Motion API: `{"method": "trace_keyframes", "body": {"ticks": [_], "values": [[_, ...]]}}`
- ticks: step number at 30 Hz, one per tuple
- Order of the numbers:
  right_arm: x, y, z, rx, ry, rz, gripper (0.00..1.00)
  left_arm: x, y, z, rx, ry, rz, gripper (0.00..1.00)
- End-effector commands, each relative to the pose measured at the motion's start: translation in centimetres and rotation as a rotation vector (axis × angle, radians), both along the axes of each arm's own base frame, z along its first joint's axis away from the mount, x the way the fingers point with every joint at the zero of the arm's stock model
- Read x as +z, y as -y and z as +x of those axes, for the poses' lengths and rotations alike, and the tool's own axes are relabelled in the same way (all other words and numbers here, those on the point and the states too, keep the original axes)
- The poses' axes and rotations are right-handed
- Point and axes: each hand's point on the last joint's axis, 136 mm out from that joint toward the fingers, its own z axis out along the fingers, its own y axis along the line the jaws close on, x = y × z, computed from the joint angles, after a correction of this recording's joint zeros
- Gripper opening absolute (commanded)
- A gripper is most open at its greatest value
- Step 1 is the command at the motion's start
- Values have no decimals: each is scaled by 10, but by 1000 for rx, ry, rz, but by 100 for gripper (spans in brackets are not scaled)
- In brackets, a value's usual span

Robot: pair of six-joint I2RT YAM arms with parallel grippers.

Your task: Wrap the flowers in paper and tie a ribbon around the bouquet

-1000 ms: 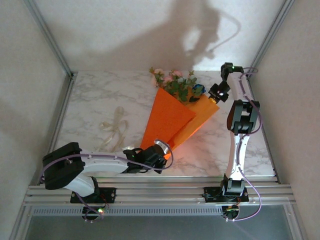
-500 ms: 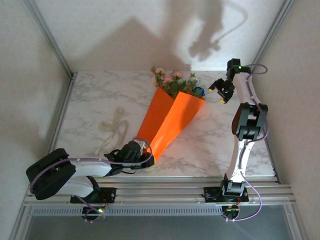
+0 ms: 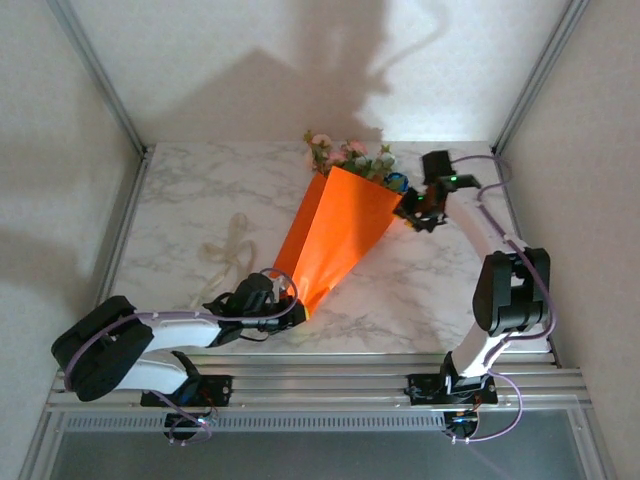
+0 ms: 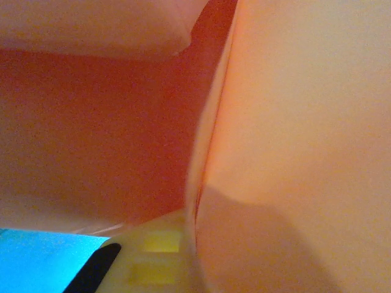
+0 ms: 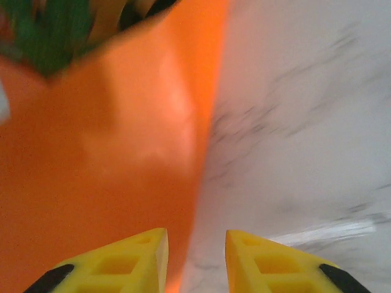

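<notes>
Left gripper jaws together, clamped on the narrow bottom tip of the orange paper cone near the table front edge; in the left wrist view the paper sits right against a yellow fingertip. Right gripper jaws slightly apart, nothing between the yellow fingertips, at the cone's upper right edge beside the flowers; can't tell if it touches the paper. Ribbon lies loose on the marble left of the cone, apart from both grippers.
</notes>
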Motion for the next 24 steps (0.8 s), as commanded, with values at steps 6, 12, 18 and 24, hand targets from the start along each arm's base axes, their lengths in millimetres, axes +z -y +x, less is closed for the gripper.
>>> {"method": "trace_keyframes", "body": {"ticks": [6,12,18,24], "values": [[-19,-124,-18,148,-32,147,31,-3,-6,2,-73,-52,105,1],[-66,-144,2,84,-65,125,31,-3,-25,11,-74,-95,246,17],[-90,-146,20,49,-99,72,32,0,-56,21,30,-158,400,31],[-103,-136,12,25,-139,32,35,54,-91,53,228,-66,558,39]]}}
